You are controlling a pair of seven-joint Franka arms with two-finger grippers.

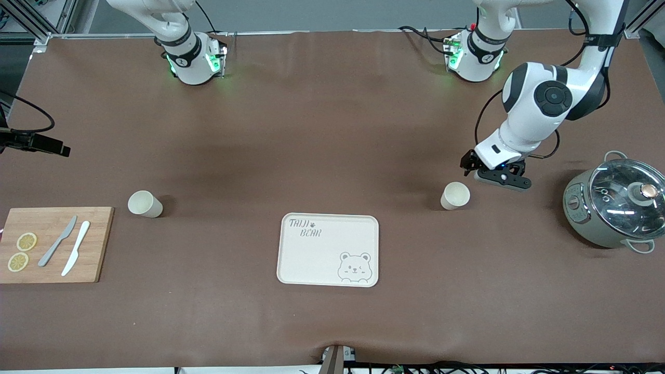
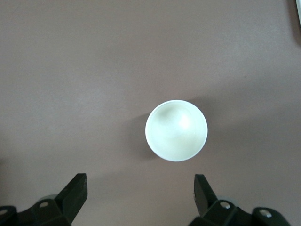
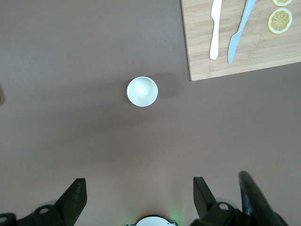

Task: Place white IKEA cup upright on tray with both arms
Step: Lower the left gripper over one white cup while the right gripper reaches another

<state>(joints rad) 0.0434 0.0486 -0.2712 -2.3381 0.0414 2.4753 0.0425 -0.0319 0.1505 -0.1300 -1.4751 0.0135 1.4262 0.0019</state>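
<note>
Hovering spread-fingered beside one cup (image 1: 455, 196), the left gripper (image 1: 494, 171) is lined up to grasp it; the tray (image 1: 328, 249) lies mid-table. The right gripper (image 3: 136, 197), open too, waits high over another cup (image 1: 145, 203).

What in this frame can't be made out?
- Right claw: partly cut off by the left edge of the front view; only its open fingers show in the right wrist view.
- Pot: contents hidden by glare on its glass lid.
- Cups: front view shows the mouths but not the insides.
</note>
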